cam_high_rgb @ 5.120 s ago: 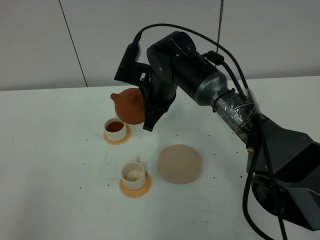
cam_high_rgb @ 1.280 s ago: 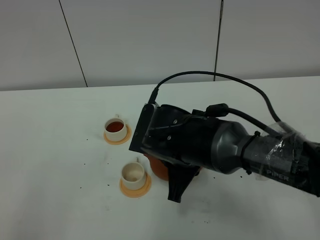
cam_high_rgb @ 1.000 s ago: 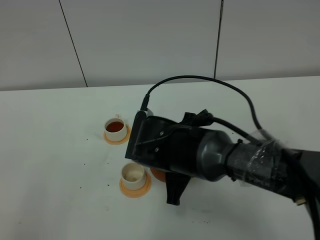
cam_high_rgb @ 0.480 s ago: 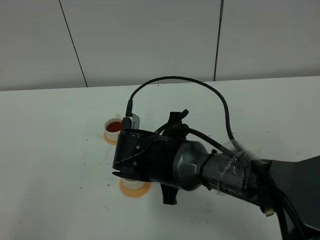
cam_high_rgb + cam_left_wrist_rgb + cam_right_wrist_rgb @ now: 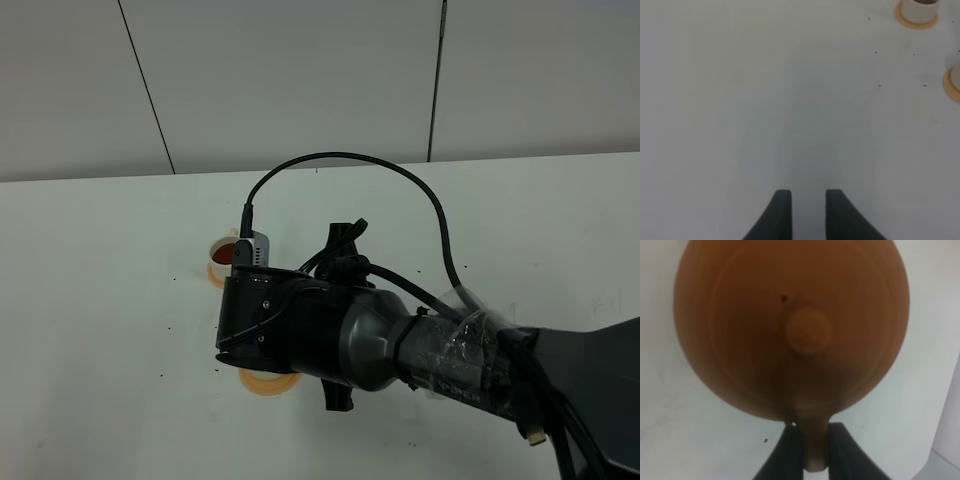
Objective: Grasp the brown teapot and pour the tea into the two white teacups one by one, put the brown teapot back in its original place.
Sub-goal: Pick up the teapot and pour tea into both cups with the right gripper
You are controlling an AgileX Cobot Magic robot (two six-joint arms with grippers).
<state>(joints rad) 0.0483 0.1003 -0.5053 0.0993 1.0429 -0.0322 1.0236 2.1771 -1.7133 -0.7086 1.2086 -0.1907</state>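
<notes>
Right jaws clench the handle of the teapot, whose body sits directly ahead of them. Left jaws stand parted, gripping nothing, over the tabletop; one cup lies well ahead.

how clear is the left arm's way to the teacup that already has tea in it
Probably yes: in the left wrist view only bare table lies between the left pincer and that teacup. The right arm hangs close by, so room could be tight.
</notes>
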